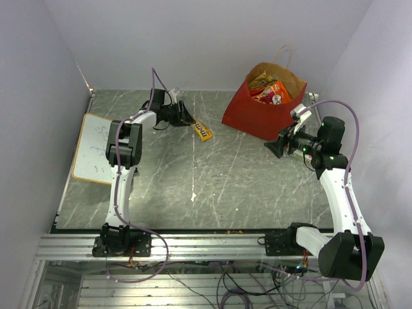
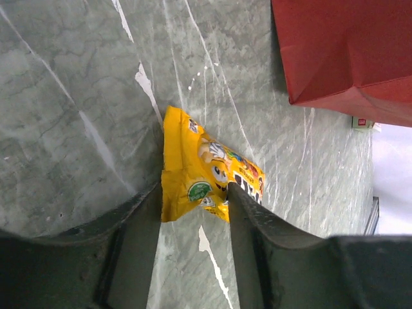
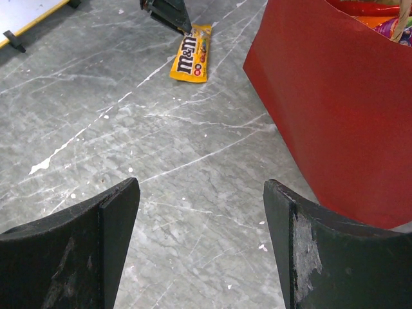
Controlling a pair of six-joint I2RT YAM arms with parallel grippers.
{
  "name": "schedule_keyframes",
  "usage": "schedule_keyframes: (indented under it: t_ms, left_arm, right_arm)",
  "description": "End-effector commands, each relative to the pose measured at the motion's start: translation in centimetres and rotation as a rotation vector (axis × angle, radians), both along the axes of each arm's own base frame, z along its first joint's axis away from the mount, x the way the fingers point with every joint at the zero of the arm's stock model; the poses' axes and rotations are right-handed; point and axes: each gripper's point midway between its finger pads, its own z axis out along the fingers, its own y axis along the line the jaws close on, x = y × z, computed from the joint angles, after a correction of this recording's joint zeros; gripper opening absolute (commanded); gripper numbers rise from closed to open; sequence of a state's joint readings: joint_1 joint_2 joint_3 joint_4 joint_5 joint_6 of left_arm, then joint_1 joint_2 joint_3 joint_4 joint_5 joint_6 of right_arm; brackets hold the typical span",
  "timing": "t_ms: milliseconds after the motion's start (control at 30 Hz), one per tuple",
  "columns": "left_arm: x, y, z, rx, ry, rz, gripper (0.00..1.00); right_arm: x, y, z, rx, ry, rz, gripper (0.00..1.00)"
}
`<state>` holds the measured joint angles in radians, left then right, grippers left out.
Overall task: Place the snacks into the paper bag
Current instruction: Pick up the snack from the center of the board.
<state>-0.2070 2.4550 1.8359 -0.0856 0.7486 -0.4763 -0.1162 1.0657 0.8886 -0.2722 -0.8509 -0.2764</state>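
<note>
A yellow M&M's pack point(image 1: 203, 132) lies flat on the grey table at the back middle. My left gripper point(image 1: 185, 118) is open, and its fingertips stand on either side of the pack's near end point(image 2: 199, 174); the right finger overlaps its edge. The red paper bag point(image 1: 257, 116) stands at the back right, open, with several snacks point(image 1: 270, 90) inside it. My right gripper point(image 1: 277, 148) is open and empty, high over the table just in front of the bag's red wall point(image 3: 335, 116). The pack point(image 3: 192, 53) and the left gripper's tip point(image 3: 166, 11) show ahead in the right wrist view.
A flat white board point(image 1: 96, 148) lies at the table's left edge. The bag's corner point(image 2: 347, 51) stands a short way beyond the pack. White walls close in on three sides. The bag's tan handle point(image 1: 284, 55) sticks up.
</note>
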Motion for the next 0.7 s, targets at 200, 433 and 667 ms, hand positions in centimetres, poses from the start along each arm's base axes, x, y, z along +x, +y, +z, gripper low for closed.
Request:
schedule_keyframes:
  t_ms: [200,433,667]
  left_arm:
    - [-0.3,-0.9,0.4,-0.037,-0.027,-0.067,0.39]
    - [-0.9,-1.2,3.1,-0.046,-0.120,-0.139,0.18]
    - [-2.3,-0.8,7.5,-0.002,-0.271,-0.225,0.07]
  right_arm:
    - [-0.1,0.0,-0.1,-0.008,-0.022,0.014,0.77]
    - [-0.2,0.0,0.0,-0.012,-0.028,0.020,0.77]
    - [-0.3,0.1,-0.1,-0.011,-0.028,0.025,0.77]
